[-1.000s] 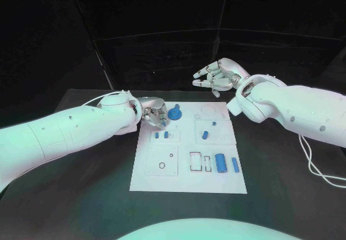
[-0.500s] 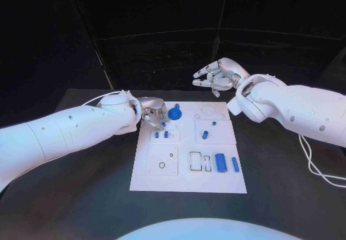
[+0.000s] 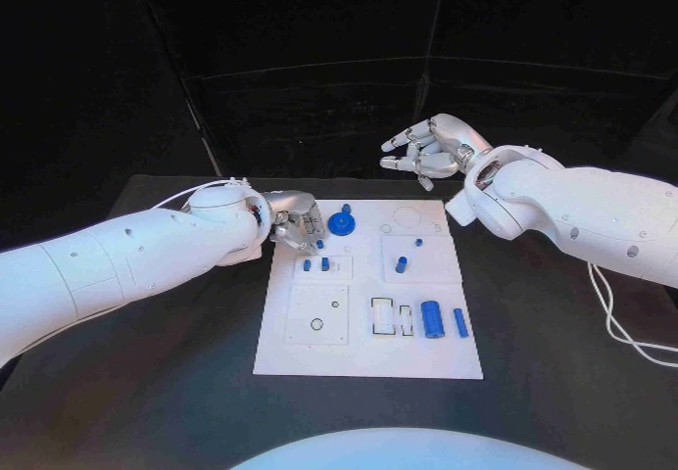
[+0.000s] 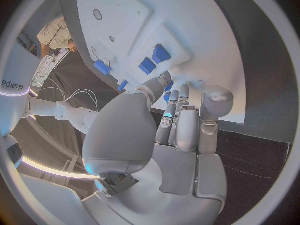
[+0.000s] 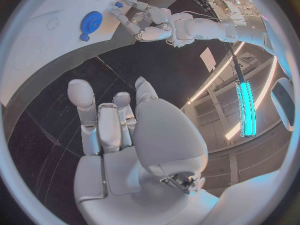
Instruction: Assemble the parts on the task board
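The white task board [image 3: 370, 352] lies in the middle of the black table. A blue round part [image 3: 342, 223] with a short stem sits at the board's far left corner, also seen as the round part [image 5: 91, 21]. My left hand [image 3: 297, 232] hovers just left of it, fingers pointing down toward a small blue peg, a small gap between; the same left hand [image 5: 147, 22] holds nothing. My right hand [image 3: 428, 152] hangs high beyond the board's far edge, fingers loosely bent, empty. Two small blue pegs [image 3: 315, 263] stand near the left hand. A blue cylinder [image 3: 432, 319] and a blue bar [image 3: 460, 322] lie toward the near right.
A blue peg [image 3: 402, 262] stands in the board's right middle field, with a tiny blue piece [image 3: 418, 241] beyond it. A small ring [image 3: 316, 324] and a white frame [image 3: 383, 315] lie on the near half. Bare black table [image 3: 169, 372] surrounds the board.
My left hand's fingers have eased slightly away from the blue round part, which stays on the board. The right hand has hardly moved.
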Robot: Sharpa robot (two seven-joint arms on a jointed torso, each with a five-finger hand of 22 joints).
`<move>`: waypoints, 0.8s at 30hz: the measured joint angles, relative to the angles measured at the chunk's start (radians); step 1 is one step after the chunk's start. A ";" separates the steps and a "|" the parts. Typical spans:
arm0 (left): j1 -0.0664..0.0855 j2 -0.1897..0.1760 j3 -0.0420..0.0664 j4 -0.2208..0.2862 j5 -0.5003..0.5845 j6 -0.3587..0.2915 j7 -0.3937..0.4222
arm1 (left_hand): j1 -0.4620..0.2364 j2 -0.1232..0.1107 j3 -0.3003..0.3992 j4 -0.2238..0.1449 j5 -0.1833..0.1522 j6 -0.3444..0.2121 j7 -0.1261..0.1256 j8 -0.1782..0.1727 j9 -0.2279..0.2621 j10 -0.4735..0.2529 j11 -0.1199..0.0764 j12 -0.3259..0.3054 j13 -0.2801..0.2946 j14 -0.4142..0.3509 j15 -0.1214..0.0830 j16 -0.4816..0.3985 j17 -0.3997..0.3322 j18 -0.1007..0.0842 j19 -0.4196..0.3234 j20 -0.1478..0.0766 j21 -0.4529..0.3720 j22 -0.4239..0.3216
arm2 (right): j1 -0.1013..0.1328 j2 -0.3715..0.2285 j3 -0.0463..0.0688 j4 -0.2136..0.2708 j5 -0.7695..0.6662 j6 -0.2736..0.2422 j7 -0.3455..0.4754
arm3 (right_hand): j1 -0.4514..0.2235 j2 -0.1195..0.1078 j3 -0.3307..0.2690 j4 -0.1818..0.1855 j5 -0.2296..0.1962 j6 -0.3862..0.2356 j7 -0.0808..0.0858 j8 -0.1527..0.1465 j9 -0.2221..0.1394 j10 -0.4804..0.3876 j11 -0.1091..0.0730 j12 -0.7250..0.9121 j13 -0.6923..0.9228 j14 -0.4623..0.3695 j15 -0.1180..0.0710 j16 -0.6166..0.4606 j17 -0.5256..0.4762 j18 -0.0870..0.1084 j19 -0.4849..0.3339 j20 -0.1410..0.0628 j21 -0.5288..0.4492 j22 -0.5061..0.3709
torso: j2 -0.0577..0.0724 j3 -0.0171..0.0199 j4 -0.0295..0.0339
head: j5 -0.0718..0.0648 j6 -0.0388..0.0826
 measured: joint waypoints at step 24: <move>0.014 -0.213 -0.007 0.130 0.835 -0.166 0.215 | 0.024 0.052 0.010 0.005 0.000 0.072 0.011 0.028 -0.001 0.040 0.000 0.030 0.008 -0.146 0.011 -0.226 -0.359 0.038 -0.163 0.016 -0.360 -0.272 | -0.082 -0.118 -0.004 0.067 -0.539 0.089 -0.197 | 0.149 -0.044 0.112 -0.042 -0.046 0.116 -0.020 0.027 -0.002 -0.079 0.008 -0.675 -0.594 0.000 -0.011 -0.011 0.006 0.000 0.027 -0.009 0.009 0.021 | 0.000 -0.0014 -0.0007 | -0.051 0.032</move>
